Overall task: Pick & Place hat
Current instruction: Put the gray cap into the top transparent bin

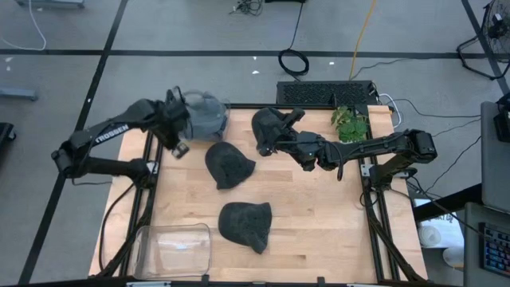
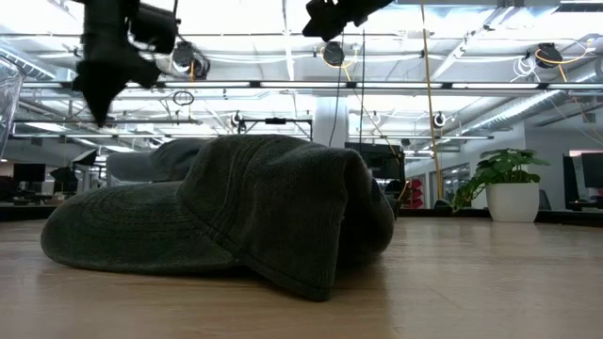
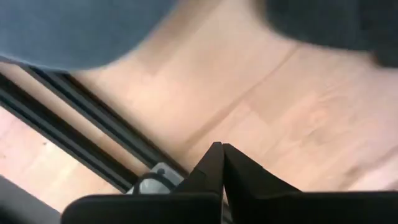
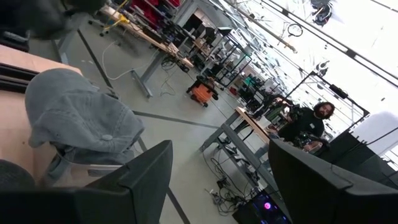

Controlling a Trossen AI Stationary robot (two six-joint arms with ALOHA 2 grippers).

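Three dark hats lie flat on the wooden table: one in the middle (image 1: 229,165), one nearer the near edge (image 1: 247,225) (image 2: 236,212), and one toward the far edge (image 1: 265,123). A grey hat (image 1: 203,115) (image 4: 78,121) sits at the table's far left corner. My left gripper (image 1: 180,148) (image 3: 222,149) is shut and hangs over the table's left side, between the grey hat and the middle dark hat. My right gripper (image 1: 265,146) (image 4: 221,149) is open with nothing between its fingers. It is raised above the far dark hat and points toward the grey hat.
A clear plastic bin (image 1: 174,249) stands at the near left corner. A potted plant (image 1: 351,123) (image 2: 504,184) sits at the far right corner. A black keyboard-like panel (image 1: 327,93) lies beyond the far edge. A person (image 4: 311,121) is far off in the room.
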